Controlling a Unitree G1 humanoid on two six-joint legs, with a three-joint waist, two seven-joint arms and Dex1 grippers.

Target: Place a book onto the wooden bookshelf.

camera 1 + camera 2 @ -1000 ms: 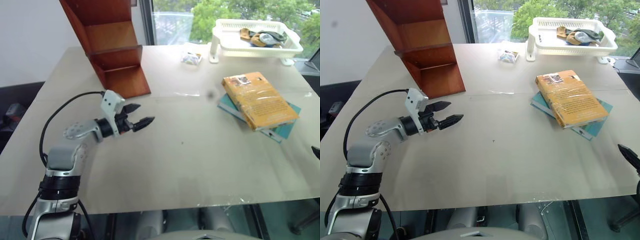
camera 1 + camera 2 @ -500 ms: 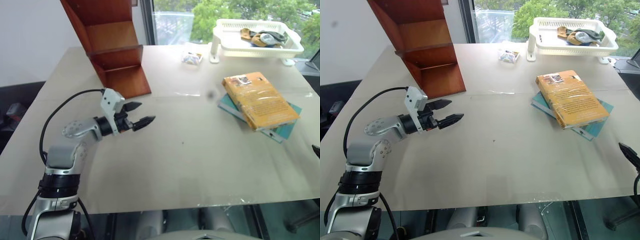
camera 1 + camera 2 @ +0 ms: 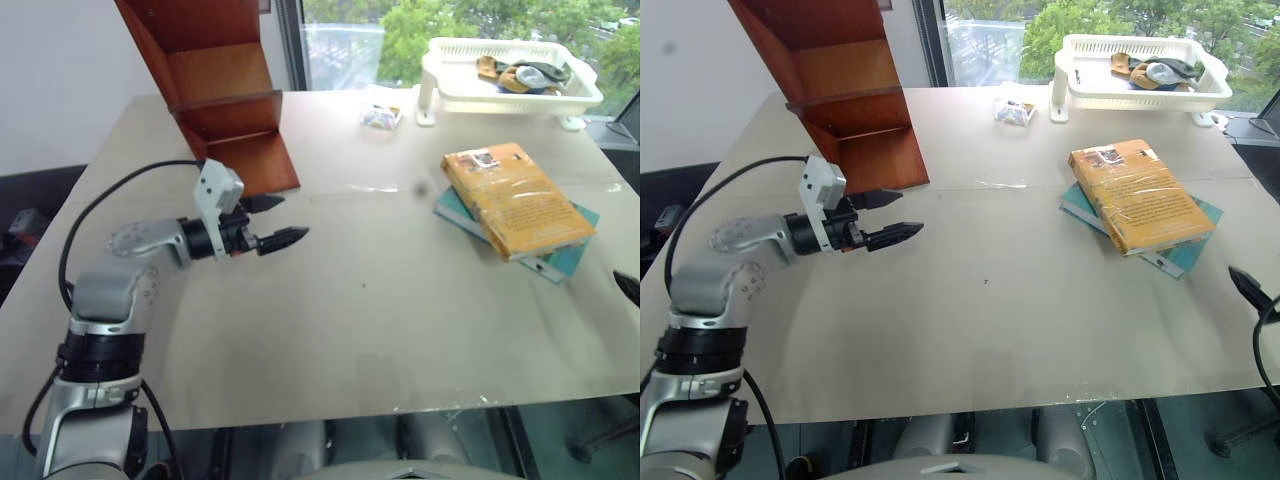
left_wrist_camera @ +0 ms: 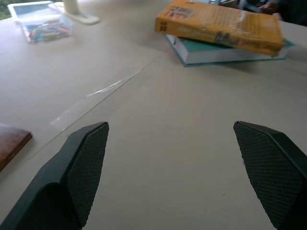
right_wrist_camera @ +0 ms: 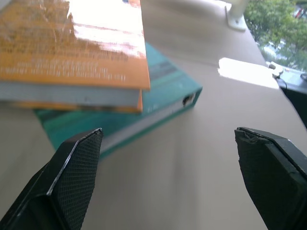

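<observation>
Orange book (image 3: 517,199) flat atop teal book, table's right side. Wooden bookshelf (image 3: 220,100) upright, far-left, well apart from it.

The wooden bookshelf (image 3: 215,95) stands on the desk (image 3: 380,320) at upper left of the frame. The book (image 3: 515,198) lies at right, on top of a thinner book (image 3: 560,262). A basket tray (image 3: 510,95) sits at upper right; a small box (image 3: 382,116) lies just left of it.
</observation>
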